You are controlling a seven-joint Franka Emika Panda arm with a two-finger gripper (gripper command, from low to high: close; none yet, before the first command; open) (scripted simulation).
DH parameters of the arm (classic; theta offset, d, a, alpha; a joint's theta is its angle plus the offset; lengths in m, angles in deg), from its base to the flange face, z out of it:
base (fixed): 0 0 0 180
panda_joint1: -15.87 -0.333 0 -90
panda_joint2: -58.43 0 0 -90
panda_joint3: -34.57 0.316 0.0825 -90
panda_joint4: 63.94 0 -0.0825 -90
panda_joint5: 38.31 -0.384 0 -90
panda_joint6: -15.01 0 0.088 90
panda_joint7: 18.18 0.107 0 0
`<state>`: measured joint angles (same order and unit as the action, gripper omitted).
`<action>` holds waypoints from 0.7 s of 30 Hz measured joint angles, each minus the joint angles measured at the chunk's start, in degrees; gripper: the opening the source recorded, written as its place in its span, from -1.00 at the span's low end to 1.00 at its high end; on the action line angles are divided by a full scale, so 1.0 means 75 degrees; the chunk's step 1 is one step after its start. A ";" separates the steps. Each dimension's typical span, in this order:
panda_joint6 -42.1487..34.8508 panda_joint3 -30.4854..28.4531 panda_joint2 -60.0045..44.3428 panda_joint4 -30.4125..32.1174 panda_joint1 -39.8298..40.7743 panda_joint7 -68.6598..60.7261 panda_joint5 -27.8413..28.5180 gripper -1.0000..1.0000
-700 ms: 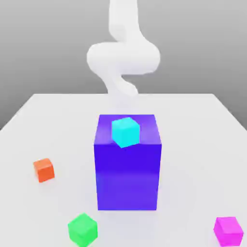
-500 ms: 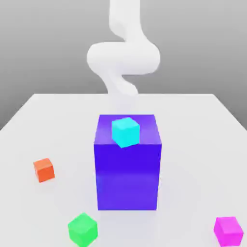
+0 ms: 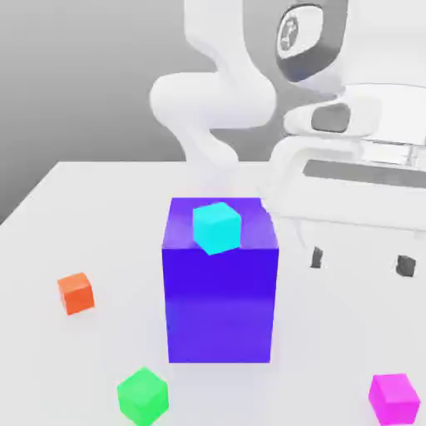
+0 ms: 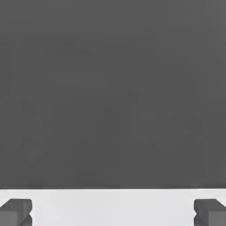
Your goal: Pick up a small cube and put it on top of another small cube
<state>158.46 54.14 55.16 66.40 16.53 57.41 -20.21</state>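
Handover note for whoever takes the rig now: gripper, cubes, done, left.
Gripper: open, empty, in the air at the exterior view's right of the big blue block.
Magenta cube: on the table, front right in the exterior view.
Green cube: on the table, front left, apart from it.
Cyan cube sits on the block; orange cube at left.
Done: nothing.
Left: grasp magenta, carry it over, set it on green.

A flat white table (image 3: 100,216) holds a big blue-violet block (image 3: 220,304) in the middle. A small orange cube (image 3: 76,293) sits at the exterior view's left, a small green cube (image 3: 142,395) near the front, and a small pink cube (image 3: 394,398) at the near right.
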 joint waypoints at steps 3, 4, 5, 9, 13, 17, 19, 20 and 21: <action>0.0233 0.0047 -0.0783 -0.0013 -0.0216 0.0380 0.0127 0.00; 0.0317 0.0067 -0.1036 -0.0015 -0.0292 0.0486 0.0141 0.00; 0.0403 0.0098 -0.1285 -0.0016 -0.0364 0.0585 0.0142 0.00; 0.0776 0.0263 -0.2235 -0.0010 -0.0654 0.0879 0.0003 0.00; 0.1446 -0.0071 -0.3293 -0.0193 -0.1076 0.1279 0.0342 0.00; 0.1782 -0.0369 -0.3748 -0.0305 -0.1329 0.1452 0.0568 -1.00; 0.1790 -0.0368 -0.3748 -0.0305 -0.1329 0.1452 0.0568 -1.00; 0.1795 -0.0368 -0.3748 -0.0305 -0.1329 0.1452 0.0568 -1.00; 0.1859 -0.0429 -0.3835 -0.0326 -0.1382 0.1481 0.0607 -1.00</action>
<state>172.40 50.92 26.40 63.96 6.16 68.51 -15.66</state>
